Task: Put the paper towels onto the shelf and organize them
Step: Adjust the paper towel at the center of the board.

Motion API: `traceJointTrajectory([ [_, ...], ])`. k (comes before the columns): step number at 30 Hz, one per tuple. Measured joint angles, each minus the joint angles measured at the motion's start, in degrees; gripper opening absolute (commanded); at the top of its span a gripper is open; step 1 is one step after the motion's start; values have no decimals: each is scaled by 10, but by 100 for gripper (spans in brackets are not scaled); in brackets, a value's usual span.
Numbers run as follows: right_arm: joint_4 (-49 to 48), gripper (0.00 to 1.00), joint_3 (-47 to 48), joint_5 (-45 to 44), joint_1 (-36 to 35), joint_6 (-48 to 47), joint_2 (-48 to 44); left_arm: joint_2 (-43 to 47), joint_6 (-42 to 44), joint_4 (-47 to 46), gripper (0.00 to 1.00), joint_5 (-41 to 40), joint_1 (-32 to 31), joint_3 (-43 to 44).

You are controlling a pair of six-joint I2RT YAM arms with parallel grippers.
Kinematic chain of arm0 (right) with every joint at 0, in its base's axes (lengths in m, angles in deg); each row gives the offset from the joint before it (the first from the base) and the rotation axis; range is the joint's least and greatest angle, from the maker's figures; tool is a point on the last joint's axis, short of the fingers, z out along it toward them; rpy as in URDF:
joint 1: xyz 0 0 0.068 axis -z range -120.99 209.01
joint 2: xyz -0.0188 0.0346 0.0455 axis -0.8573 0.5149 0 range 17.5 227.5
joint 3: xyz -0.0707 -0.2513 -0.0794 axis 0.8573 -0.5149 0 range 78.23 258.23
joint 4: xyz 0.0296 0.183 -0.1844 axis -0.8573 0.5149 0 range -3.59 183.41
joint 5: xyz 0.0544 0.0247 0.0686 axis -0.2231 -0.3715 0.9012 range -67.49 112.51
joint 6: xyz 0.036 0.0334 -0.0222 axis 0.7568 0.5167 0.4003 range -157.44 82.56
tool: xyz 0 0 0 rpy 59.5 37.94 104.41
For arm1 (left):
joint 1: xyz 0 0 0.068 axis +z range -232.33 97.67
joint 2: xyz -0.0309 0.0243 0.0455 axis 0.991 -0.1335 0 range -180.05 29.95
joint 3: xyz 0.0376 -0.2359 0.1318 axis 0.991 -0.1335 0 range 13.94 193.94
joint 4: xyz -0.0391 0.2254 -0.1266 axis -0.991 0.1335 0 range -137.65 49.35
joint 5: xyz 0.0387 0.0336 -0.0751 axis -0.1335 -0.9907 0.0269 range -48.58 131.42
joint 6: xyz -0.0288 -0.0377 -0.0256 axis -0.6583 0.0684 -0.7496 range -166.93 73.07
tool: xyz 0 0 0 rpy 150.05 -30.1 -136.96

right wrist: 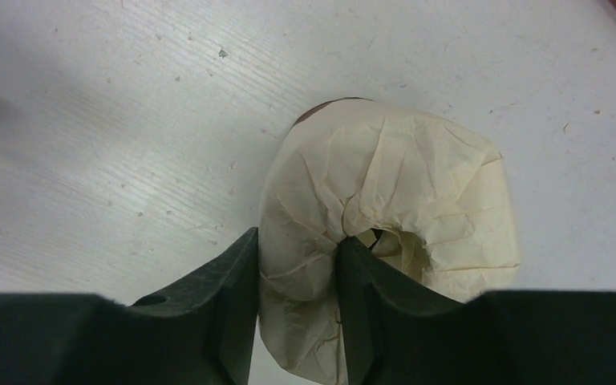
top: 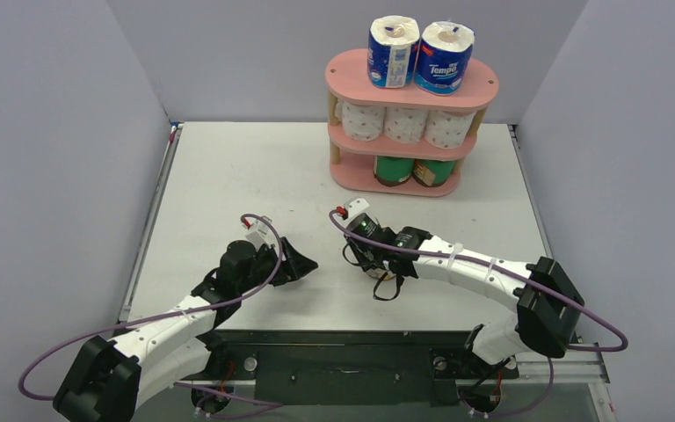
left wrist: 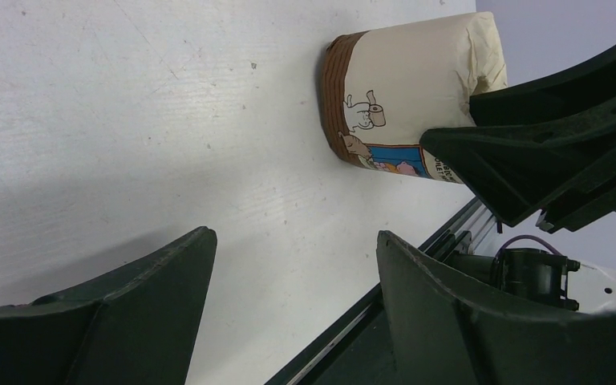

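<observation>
Evidently light and soft, the cream roll [right wrist: 385, 200] is stood on end near the middle of the bench [top: 228, 176], toward its near edge. Its crumpled wrap would be crushed by a hard squeeze, so the wall is best pinched, one finger in the core. That hold is taken by the right gripper [right wrist: 297, 245], closed on the wall. The left gripper [left wrist: 293, 241] is held open and empty beside it. The shelf [top: 352, 66] at the far edge is nearly filled. A gap is seen at the top tier's left and another at the bottom tier's left, beside the green rolls [top: 393, 170], under a low board.
</observation>
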Motion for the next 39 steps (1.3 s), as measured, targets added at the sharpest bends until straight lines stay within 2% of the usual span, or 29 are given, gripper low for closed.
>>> traceJointTrajectory([
  [7, -6, 58, -6, 3, 4, 6, -38, -1, 0, -2, 72, 0, 0, 0],
  [11, -7, 61, -8, 6, 15, 8, -83, -1, 0, -2, 73, 0, 2, 0],
  [14, -12, 62, -12, 10, 41, 20, -123, -1, 0, -2, 77, 0, 3, 0],
  [19, -48, 79, -62, -3, 123, 97, -219, 0, 0, 11, 86, -17, 4, 0],
  [23, -85, 79, -135, 29, 243, 172, -302, 6, 0, 44, 88, -50, 9, 0],
  [27, -127, 76, -196, 112, 339, 219, -309, 9, 0, 66, 88, -70, 12, 0],
  [32, -161, 74, -269, 205, 347, 254, -310, 7, 0, 80, 89, -82, 15, 0],
  [39, -195, 79, -273, 243, 322, 252, -306, -35, 0, 70, 89, -82, 17, 0],
])
